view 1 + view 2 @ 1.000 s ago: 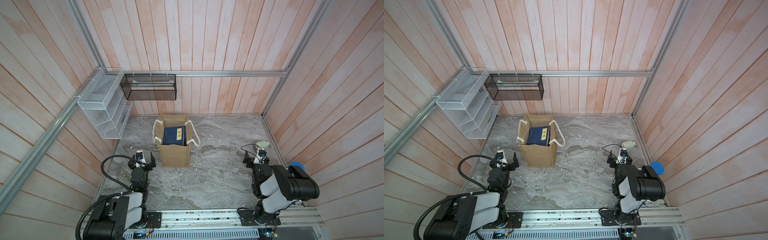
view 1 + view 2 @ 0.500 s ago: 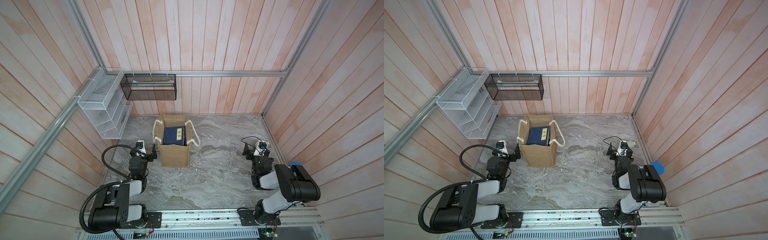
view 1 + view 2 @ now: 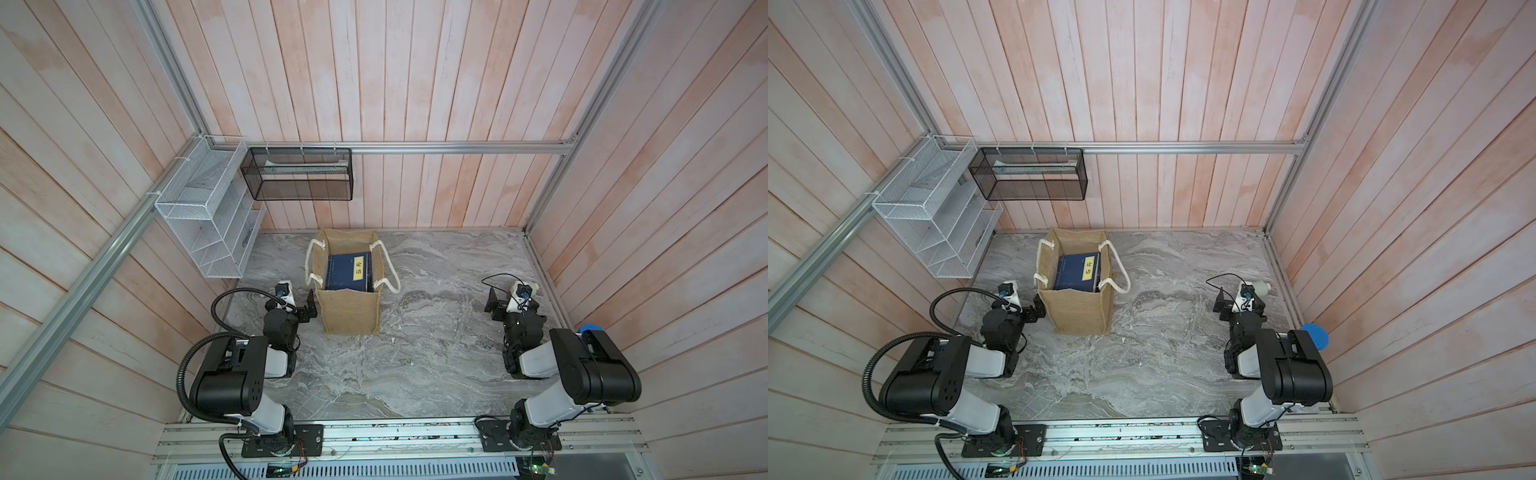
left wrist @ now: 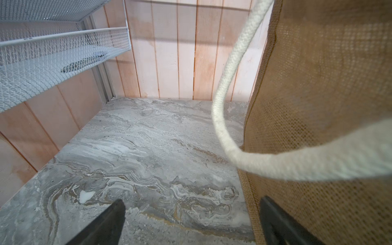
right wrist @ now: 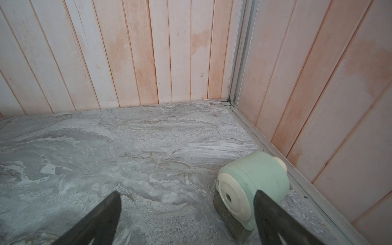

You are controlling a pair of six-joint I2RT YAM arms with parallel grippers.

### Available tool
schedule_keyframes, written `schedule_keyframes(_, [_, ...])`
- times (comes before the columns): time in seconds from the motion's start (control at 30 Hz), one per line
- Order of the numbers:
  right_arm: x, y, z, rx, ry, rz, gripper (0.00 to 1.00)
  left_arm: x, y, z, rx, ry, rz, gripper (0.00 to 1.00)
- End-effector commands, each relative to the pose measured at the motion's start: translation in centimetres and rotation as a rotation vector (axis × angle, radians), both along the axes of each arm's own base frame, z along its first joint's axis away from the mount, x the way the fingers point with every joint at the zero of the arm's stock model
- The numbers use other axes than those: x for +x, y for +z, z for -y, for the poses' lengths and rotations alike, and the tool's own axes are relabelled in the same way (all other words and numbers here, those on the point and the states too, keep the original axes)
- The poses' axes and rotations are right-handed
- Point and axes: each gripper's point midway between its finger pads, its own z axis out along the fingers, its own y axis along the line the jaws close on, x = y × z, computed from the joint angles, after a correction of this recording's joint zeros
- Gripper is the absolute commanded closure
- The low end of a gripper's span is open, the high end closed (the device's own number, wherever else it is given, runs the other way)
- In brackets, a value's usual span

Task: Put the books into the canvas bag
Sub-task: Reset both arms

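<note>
Bases of the two black-and-white arms sit on an aluminium rail (image 3: 395, 434) at the lower edge of both top views. Both arms are folded low over the grey marble-patterned tabletop (image 3: 415, 357).

At centre left, the left gripper (image 4: 193, 202) is spread wide with nothing between its fingers. In the wrist view one finger overlaps the burlap side wall of the bag; whether it touches cannot be told.

At centre right, the right gripper (image 5: 187, 194) is also spread wide and empty. A pale green cylindrical object with a cream face (image 5: 254, 176) lies just beside one finger, which partly covers it.

Slightly below and left of centre stands the tan burlap canvas bag (image 3: 351, 311), upright, its white rope handles (image 3: 391, 276) drooping outside. Inside lie the books (image 3: 347, 272). Only the top navy cover with its yellow label shows; the bag walls hide whatever lies beneath.

Toward the upper left hang a white wire mesh shelf (image 3: 199, 216) and a black mesh basket (image 3: 297, 176). The basket holds something pale, too indistinct to name.
</note>
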Motion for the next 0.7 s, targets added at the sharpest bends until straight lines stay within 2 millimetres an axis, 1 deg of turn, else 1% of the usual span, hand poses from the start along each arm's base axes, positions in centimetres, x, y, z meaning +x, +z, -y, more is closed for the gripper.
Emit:
schedule_keyframes(0.0, [0.2, 0.5, 0.2, 0.01, -0.004, 0.011, 0.02, 0.4, 1.1, -0.3, 0.0, 0.015, 0.045, 0.0])
schedule_keyframes(0.37, [0.2, 0.5, 0.2, 0.01, -0.004, 0.012, 0.02, 0.6, 1.1, -0.3, 0.003, 0.013, 0.038, 0.0])
schedule_keyframes(0.43, [0.2, 0.5, 0.1, 0.01, -0.002, 0.011, 0.02, 0.7, 1.0, 0.2, 0.02, 0.003, 0.034, 0.0])
schedule_keyframes(0.47, [0.2, 0.5, 0.2, 0.01, -0.004, 0.012, 0.02, 0.7, 1.0, 0.9, 0.044, -0.019, 0.036, 0.0])
schedule_keyframes(0.5, [0.2, 0.5, 0.2, 0.01, -0.005, 0.011, 0.02, 0.7, 1.0, 0.9, 0.045, -0.021, 0.036, 0.0])
schedule_keyframes(0.67, [0.2, 0.5, 0.2, 0.011, -0.005, 0.013, 0.02, 0.8, 1.0, 0.6, 0.014, -0.035, 0.029, 0.0])
